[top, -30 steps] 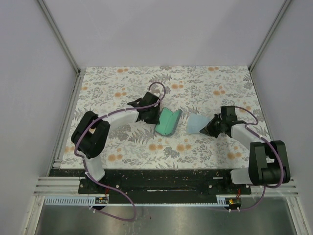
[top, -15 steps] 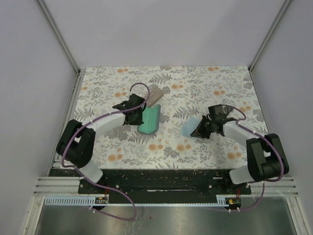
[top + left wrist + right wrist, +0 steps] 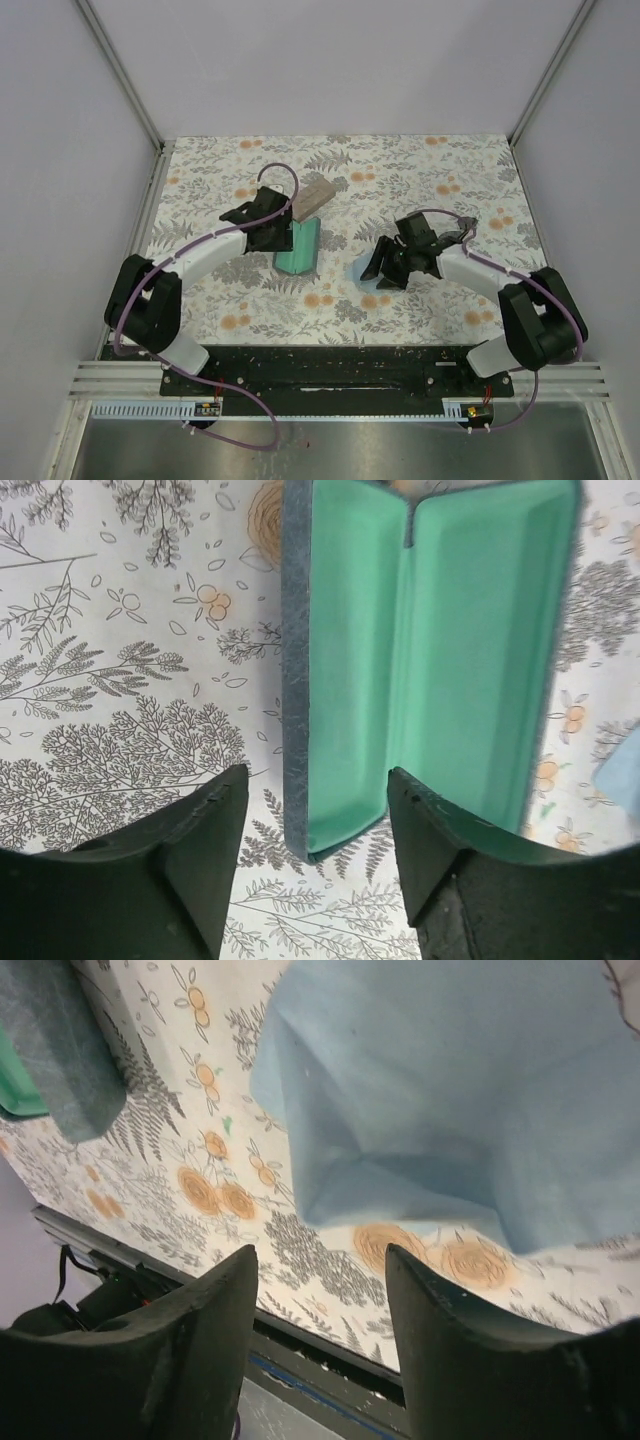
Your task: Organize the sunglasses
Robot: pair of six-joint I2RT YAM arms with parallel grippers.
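The slate-blue case [image 3: 430,660] lies open on the flowered table, its green lining up and nothing inside. My left gripper [image 3: 318,810] stands open, and the case's near corner reaches in between its fingertips without being pinched. In the top view the left gripper [image 3: 282,238] sits at the case's [image 3: 298,250] left side. The light blue cloth [image 3: 450,1090] lies crumpled on the table just ahead of my open right gripper [image 3: 320,1270]. A thin dark shape [image 3: 466,222] behind the right wrist could be the sunglasses; it is too small to tell.
A tan case [image 3: 312,195] lies behind the left gripper. The table's front edge and black rail [image 3: 300,1350] run close under the right gripper. The open case [image 3: 60,1050] sits to the cloth's left. White walls with metal posts close in the table.
Both grippers have opened. The left arm carried the case leftward and let it go on the table. The right arm moved left and down with the cloth and released it.
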